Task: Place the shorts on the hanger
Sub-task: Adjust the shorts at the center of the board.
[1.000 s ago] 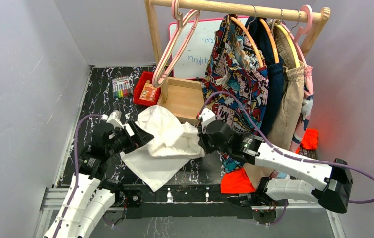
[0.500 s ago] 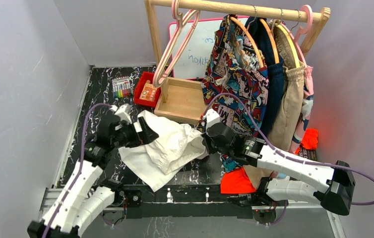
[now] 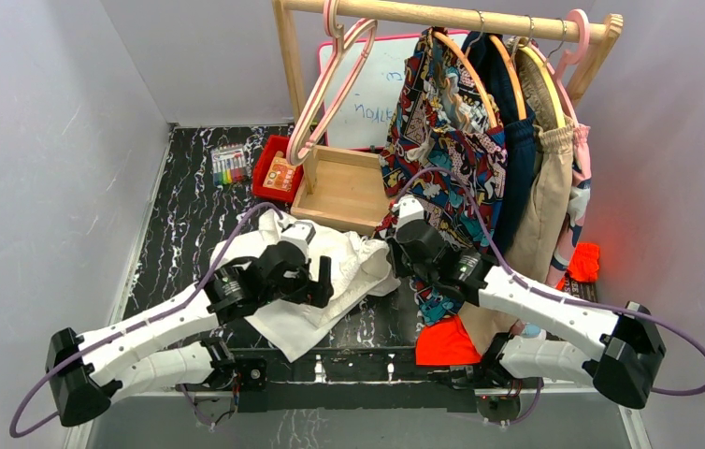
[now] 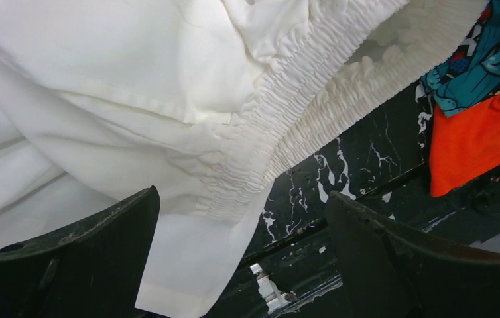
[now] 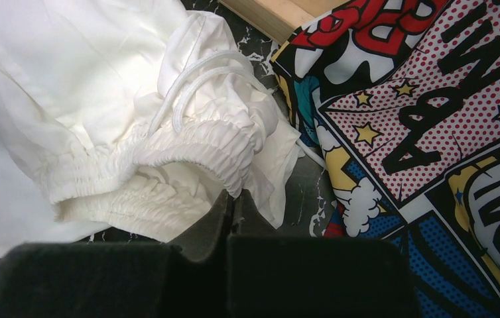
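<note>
Clamping the shorts (image 3: 341,254) by the waistband (image 5: 187,149) in the right gripper (image 5: 231,202). Poising the left gripper (image 4: 239,202) agape for a second grip.

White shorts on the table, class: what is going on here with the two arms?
The right end effector is shut on the elastic waistband of the shorts, which lie crumpled on the table. The left end effector hovers wide open over the cloth, gripping nothing. The shorts are not yet hung.

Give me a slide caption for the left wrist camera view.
Open left hand facing the gathered elastic waistband of white cloth shorts bunched over a black marbled table.
</note>
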Robot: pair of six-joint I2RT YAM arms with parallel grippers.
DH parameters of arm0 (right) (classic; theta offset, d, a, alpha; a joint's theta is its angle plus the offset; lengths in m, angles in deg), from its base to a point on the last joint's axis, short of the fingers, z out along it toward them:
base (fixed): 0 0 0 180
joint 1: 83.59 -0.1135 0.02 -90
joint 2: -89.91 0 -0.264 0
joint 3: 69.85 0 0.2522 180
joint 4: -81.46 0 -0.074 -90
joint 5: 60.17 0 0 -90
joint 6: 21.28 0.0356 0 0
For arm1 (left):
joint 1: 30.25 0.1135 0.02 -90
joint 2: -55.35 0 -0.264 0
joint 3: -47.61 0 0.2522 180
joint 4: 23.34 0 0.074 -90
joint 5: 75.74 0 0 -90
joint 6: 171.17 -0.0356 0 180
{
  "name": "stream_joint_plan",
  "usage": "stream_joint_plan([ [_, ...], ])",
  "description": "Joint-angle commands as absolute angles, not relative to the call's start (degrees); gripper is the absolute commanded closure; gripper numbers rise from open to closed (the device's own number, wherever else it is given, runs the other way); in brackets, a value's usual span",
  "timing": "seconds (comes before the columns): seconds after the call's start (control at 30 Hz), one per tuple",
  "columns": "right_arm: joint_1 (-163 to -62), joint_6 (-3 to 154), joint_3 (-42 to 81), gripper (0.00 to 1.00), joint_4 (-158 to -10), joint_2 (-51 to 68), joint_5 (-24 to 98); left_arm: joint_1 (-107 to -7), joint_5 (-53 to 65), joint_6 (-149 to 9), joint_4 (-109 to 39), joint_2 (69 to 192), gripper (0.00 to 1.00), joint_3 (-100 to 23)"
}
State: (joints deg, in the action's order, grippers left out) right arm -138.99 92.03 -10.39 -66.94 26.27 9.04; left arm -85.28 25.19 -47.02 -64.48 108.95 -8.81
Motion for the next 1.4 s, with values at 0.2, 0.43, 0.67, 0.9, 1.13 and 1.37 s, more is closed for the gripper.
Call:
stream_joint_plan([
  [0.2,-138.17,93.80,-12.14,1.00,-70.19,30.00,10.48,-101.15,52.20,-43.15,-75.24,124.46,0.08,-16.46],
  [0.43,-138.04,93.85,-12.32,1.00,-70.39,31.14,11.20,-103.31,57.49,-41.65,-77.71,132.09,0.09,-19.63],
  [0.67,-137.96,93.94,-12.06,1.00,-70.19,31.92,11.77,-103.38,59.48,-39.77,-77.33,136.76,0.15,-18.14],
  [0.9,-137.99,94.29,-12.23,1.00,-70.20,32.00,12.25,-103.37,58.56,-39.63,-75.08,138.78,0.17,-17.01],
  [1.13,-137.99,94.29,-12.23,1.00,-70.11,32.28,12.39,-103.37,59.34,-39.11,-75.42,138.89,0.45,-16.66],
  [1.37,-137.98,94.29,-12.14,1.00,-69.78,32.67,12.92,-103.30,63.81,-33.78,-79.30,135.96,0.79,-15.60],
])
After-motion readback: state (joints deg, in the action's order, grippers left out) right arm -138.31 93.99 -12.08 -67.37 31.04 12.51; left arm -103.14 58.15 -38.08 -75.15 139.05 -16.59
